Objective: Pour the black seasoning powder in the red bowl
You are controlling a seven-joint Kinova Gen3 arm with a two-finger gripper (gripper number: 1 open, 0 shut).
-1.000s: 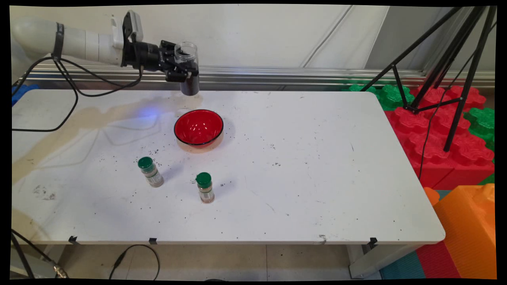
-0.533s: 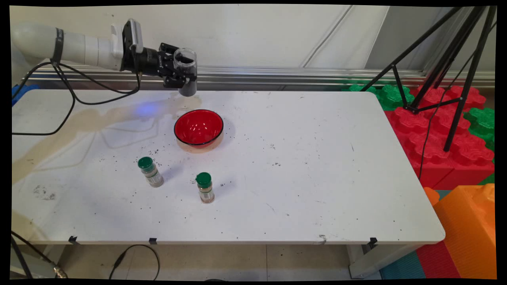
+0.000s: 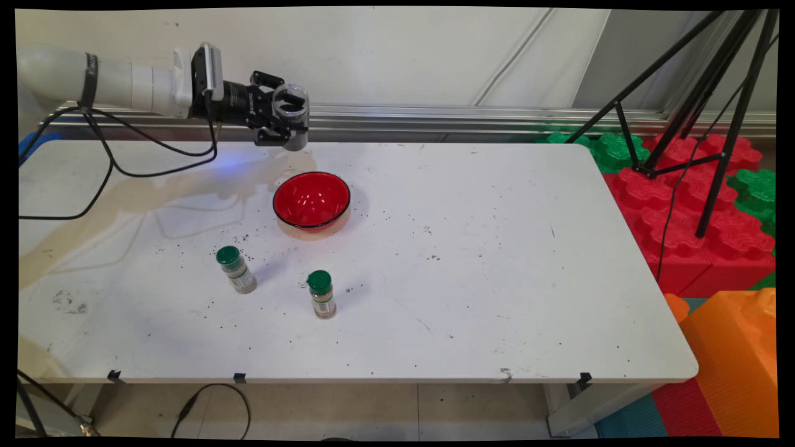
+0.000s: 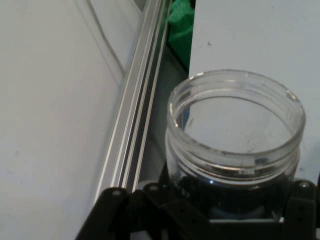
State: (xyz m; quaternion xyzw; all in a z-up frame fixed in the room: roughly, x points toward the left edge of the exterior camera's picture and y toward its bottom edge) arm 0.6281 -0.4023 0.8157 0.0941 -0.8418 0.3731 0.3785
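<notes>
1. The tool [image 3: 287, 118] pinches an open clear jar [image 3: 292, 115] holding dark grains, tilted above the surface [image 3: 497, 261] behind the red bowl [image 3: 311, 200].
2. Pour well: centre mouth over bowl, tip slowly.

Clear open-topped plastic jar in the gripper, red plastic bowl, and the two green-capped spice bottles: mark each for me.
Clear open-topped plastic jar [image 4: 235, 125]: hand view, near wall below the rim.
Red plastic bowl [image 3: 311, 200]: main view, inner floor.
Left green-capped spice bottle [image 3: 228, 256]: main view, cap.
Right green-capped spice bottle [image 3: 320, 281]: main view, cap.
</notes>
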